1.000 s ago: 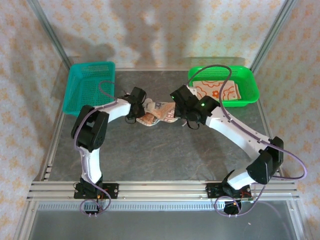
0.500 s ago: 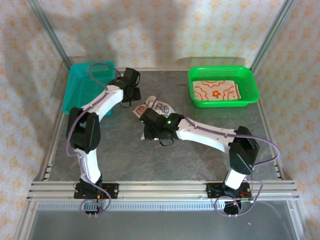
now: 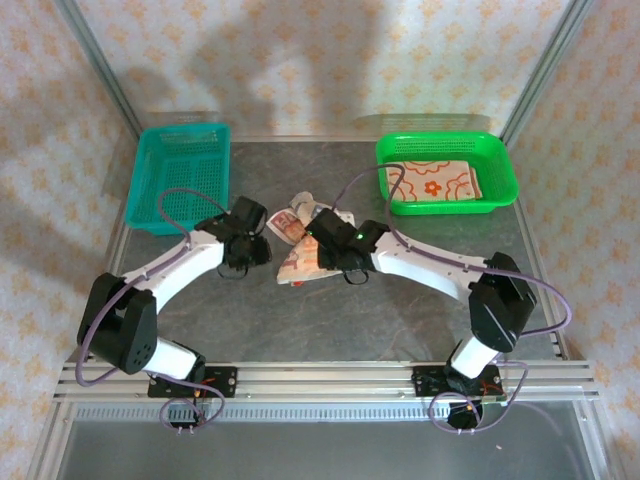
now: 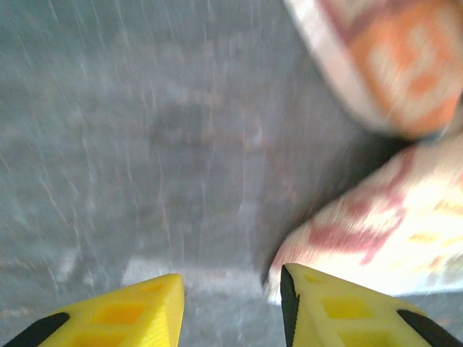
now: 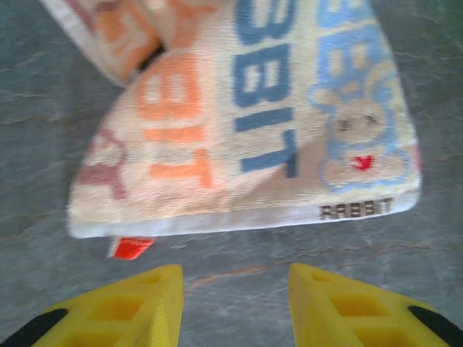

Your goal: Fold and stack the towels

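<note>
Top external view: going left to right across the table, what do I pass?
teal basket → left gripper → loose towel → green basket holding a folded towel. The right gripper overlaps the loose towel, so it has no clear place in the order.

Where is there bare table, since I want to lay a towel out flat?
The widest bare table is the near strip between the crumpled towel and the front rail. A smaller patch lies at the far edge between the teal basket and the green basket. The middle is crowded: the left tool and right tool flank the towel.
</note>
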Tool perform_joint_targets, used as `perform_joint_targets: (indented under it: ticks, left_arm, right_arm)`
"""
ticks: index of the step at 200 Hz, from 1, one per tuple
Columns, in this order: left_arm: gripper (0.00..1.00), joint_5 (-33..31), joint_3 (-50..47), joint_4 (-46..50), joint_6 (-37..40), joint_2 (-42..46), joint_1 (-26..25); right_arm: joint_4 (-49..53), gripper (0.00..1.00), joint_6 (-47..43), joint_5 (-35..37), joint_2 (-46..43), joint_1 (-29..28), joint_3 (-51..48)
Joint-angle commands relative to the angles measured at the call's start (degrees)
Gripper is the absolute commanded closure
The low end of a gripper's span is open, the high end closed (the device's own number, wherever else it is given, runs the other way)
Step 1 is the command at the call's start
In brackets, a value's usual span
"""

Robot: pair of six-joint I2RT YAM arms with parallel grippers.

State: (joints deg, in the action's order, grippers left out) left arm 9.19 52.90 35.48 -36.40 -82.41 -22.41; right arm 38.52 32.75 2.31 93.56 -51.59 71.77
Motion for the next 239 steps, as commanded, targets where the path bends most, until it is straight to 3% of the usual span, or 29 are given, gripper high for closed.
perform_joint_targets:
  ticks: [1, 30, 66, 169, 198, 239]
  left_arm:
    - [0.61, 2.05, -4.23, -4.99, -7.19, 2.64, -2.72]
    - [0.63, 1.73, -8.05, -9.36, -11.32, 2.35, -6.19]
    - [0.64, -0.8, -5.41, -9.21, -11.32, -2.29, -9.64]
    - [0.63, -5.97, -1.62, -8.24, -9.11, -11.37, -11.64]
    - [0.77, -6.54, -0.63, -7.58, -8.55, -13.63, -11.83]
    - [0.88, -6.25, -0.09, -7.77, -8.6, -14.75, -12.38]
  right_arm:
    - [-0.08, 0.59, -1.84, 4.01, -1.76, 1.63, -2.66]
    - [-2.26, 0.59, -2.95, 3.33, -1.04, 5.16, -6.29]
    - [-3.61, 0.6, -3.15, 2.99, -0.12, 6.72, -7.96]
    - [-4.33, 0.6, -2.96, 3.74, 0.71, 7.37, -8.97]
    - [-5.17, 0.6, -3.33, 3.0, 2.22, 8.89, -8.69]
    - [-5.98, 0.6, -3.91, 1.85, 5.94, 10.19, -7.63]
